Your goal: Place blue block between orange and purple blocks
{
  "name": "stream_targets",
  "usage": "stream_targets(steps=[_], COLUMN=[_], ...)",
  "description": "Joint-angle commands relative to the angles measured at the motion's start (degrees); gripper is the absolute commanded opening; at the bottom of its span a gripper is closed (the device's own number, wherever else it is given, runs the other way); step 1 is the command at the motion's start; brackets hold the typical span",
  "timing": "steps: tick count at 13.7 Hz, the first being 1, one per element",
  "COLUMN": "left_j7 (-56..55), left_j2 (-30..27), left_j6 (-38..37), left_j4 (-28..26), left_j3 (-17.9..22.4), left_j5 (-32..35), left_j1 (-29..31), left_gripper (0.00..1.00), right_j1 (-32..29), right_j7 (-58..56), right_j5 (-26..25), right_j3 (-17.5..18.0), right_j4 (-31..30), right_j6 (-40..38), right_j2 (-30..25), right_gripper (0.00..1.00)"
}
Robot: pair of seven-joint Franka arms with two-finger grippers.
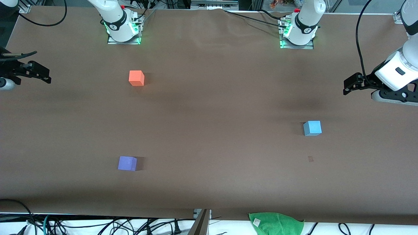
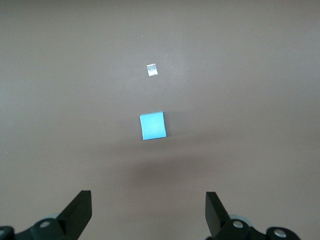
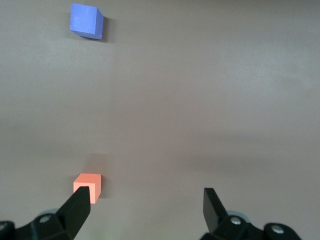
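Observation:
The blue block [image 1: 312, 128] sits on the brown table toward the left arm's end; it also shows in the left wrist view [image 2: 153, 126]. The orange block [image 1: 136, 78] sits toward the right arm's end, close to that arm's base. The purple block [image 1: 127, 163] sits nearer to the front camera than the orange one. Both show in the right wrist view, orange [image 3: 89, 184] and purple [image 3: 87, 21]. My left gripper [image 1: 347, 87] is open and empty, up over the table's end, apart from the blue block [image 2: 148, 200]. My right gripper [image 1: 45, 75] is open and empty over its end of the table [image 3: 147, 200].
A small scrap of tape [image 1: 310, 159] lies on the table nearer to the front camera than the blue block. A green cloth [image 1: 276, 223] and cables lie past the table's front edge. The two arm bases [image 1: 122, 29] stand along the back edge.

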Motion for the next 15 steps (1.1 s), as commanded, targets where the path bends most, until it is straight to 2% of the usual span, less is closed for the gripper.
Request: stream_targets(steps=[1,4,6,10,15], left_j7=[0.17,0.87,0.34,0.7,0.52], left_j2=[0.83,1.0,1.35,1.09,1.18], left_j6=[-1.2,-2.69,-2.95,-4.27,-4.18], left_j4=[1.97,2.06,4.16,4.61,4.61], left_j3=[-0.45,-0.45,-0.45,-2.29,-2.12], left_j5=[-0.14,-0.76,-0.93,-0.06,-0.14], left_j1=[-0.01,-0.28,-0.45,-0.54,-0.54], left_gripper=[1.0,1.0,1.0,1.0,1.0], right_j1=[-0.87,-0.87,-0.87,-0.87,-0.87], right_j7=[-0.29,-0.29,-0.29,-0.29,-0.29], right_j5=[0.03,0.11,0.11,0.11,0.11], right_j3=[0.58,0.58,0.58,0.5,0.58], right_j4=[1.19,1.19,1.19,1.19,1.27], right_j6=[-0.29,-0.2,-0.2,-0.2,-0.2], right_j2=[0.49,0.58,0.58,0.67,0.67], right_gripper=[1.0,1.0,1.0,1.0,1.0])
